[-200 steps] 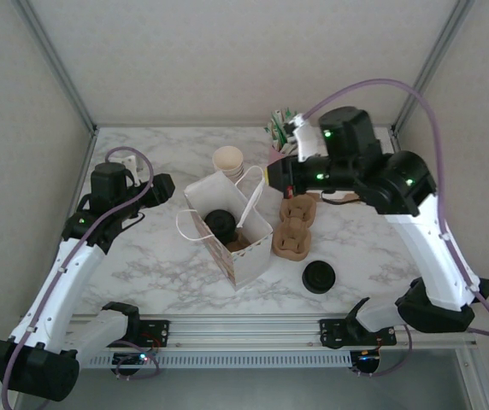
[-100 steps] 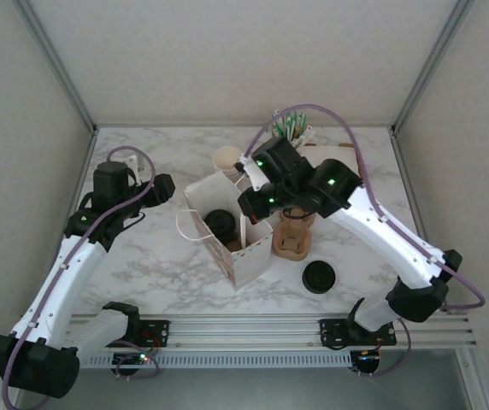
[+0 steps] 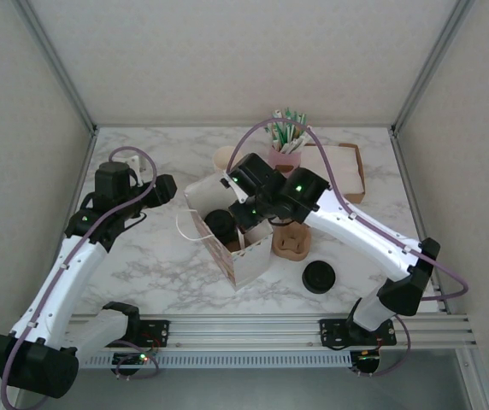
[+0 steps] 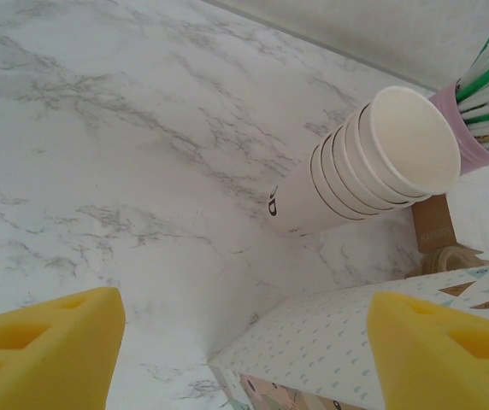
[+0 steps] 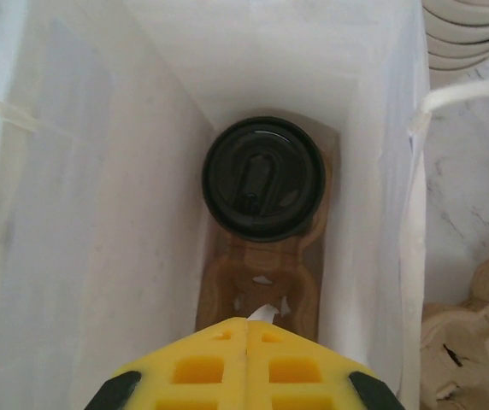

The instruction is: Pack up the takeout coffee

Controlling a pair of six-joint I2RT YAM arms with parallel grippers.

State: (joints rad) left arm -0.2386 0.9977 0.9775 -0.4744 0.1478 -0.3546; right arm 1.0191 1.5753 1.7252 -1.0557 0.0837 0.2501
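The takeout coffee, a cup under a round black lid, stands in a brown cup carrier at the bottom of the white patterned paper bag. From above, the coffee shows through the open mouth of the bag. My right gripper hangs in the bag's mouth, high above the carrier's near end. Its jaws are shut on a thin white scrap of paper that pokes out at the tips. My left gripper stands open beside the bag's left rim, touching nothing.
A stack of cream paper cups lies behind the bag. More brown carriers and a loose black lid sit right of the bag. A pink cup of straws and a napkin tray stand at the back.
My right arm moved down and a little left and brought its shut gripper into the bag's mouth. The left arm stayed put.
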